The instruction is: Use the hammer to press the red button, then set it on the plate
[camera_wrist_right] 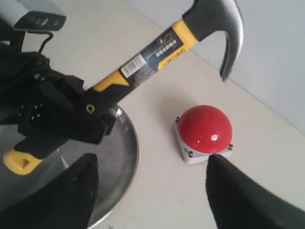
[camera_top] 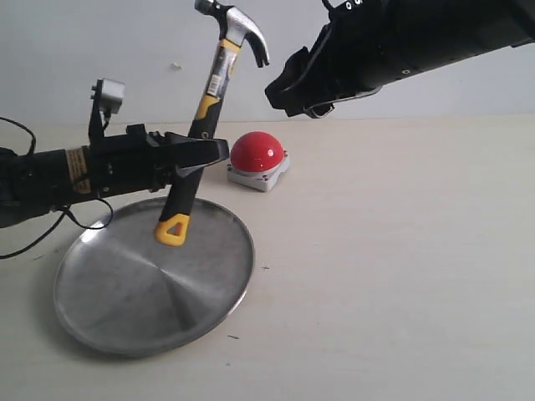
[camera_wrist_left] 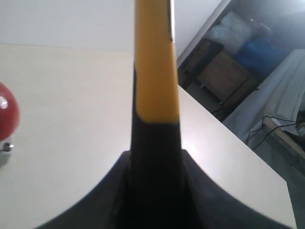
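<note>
Here the left gripper [camera_top: 201, 154] is clenched on the lower handle of the black-and-yellow claw hammer [camera_top: 219, 71], tilted head-up, its yellow looped end over the scuffed round silver metal plate [camera_top: 117, 309]; contact there is unclear. The glossy red dome button [camera_top: 257, 150] sits just beyond the plate's rim. The right gripper [camera_wrist_right: 152, 162] hangs spread and empty over broad pale tabletop [camera_top: 401, 267]. The left wrist view cuts off the hammer's head.
</note>
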